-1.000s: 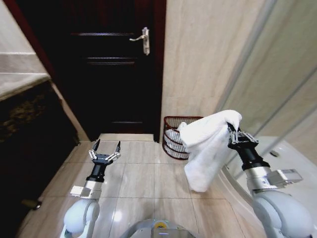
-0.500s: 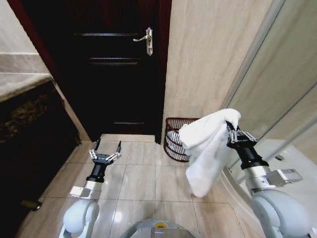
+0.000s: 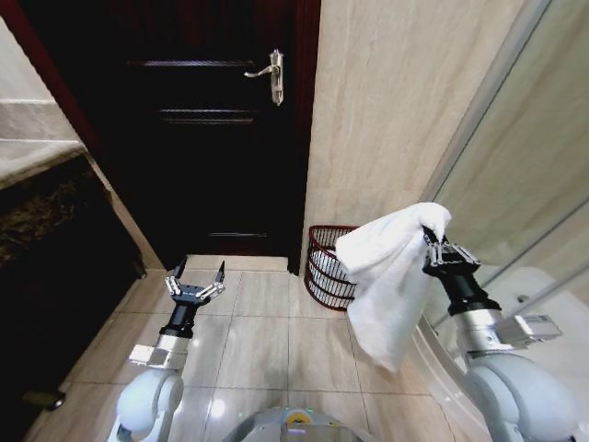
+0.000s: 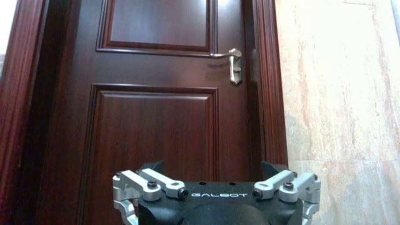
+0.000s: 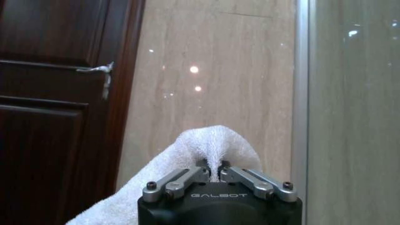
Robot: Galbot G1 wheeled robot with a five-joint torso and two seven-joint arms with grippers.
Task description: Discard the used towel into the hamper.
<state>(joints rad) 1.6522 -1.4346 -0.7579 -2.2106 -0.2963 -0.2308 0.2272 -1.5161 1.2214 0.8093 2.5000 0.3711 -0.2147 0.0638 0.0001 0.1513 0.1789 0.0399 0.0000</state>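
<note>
Left to right: the left gripper (image 3: 195,273) hangs idle over the tiled floor (image 3: 258,341), its fingers spread apart and holding nothing; "GALBOT" is printed on its body in the left wrist view. Behind it stands a dark wooden door (image 3: 202,138) with a metal handle (image 3: 269,74). The hamper (image 3: 329,267), a dark reddish-brown openwork basket, sits on the floor against the beige wall (image 3: 386,110), just beside the door frame; its contents cannot be made out. The white towel (image 3: 385,272) hangs in front of the hamper's right side, pinched at its top fold by the right gripper (image 3: 431,241), fingers clamped together on the cloth; the same "GALBOT" mark appears there.
</note>
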